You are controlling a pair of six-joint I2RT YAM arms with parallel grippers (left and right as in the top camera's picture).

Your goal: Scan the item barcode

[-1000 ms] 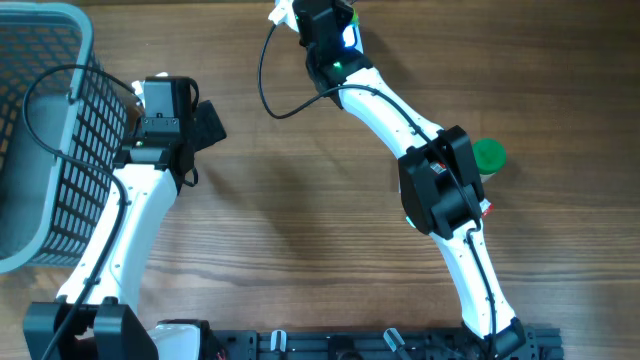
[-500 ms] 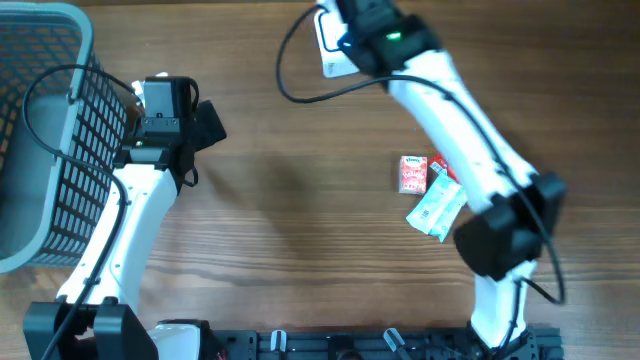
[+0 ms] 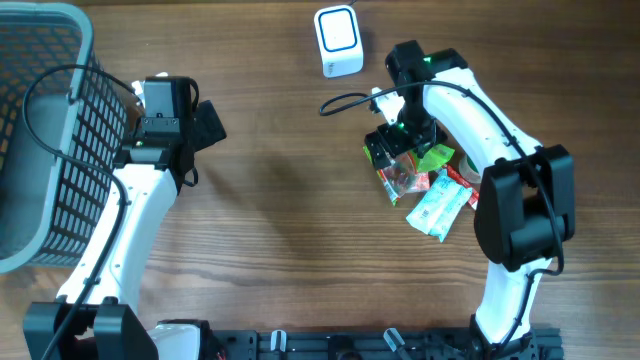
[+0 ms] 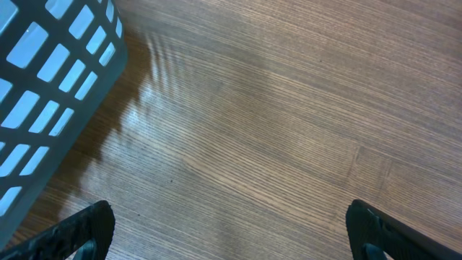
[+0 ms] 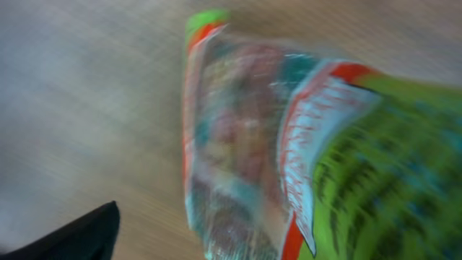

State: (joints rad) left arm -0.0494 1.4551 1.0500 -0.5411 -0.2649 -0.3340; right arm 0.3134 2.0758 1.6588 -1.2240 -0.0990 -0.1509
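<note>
Lying under right end effector (image 3: pixel 386 152): packet (image 3: pixel 404 180)

My left arm (image 3: pixel 135 215) stretches toward 12 o'clock, left jaws spread wide. My right arm (image 3: pixel 470 105) reaches toward 11 o'clock, wrist bent back toward 8 o'clock and downward, right jaws parted wide.

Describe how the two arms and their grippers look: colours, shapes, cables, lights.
The left arm and right arm are smooth white links joined by bulky black joint housings. The left gripper and right gripper are black, with dark fingers. A thin black cable loops off each wrist. A green light glows on the right wrist.
</note>
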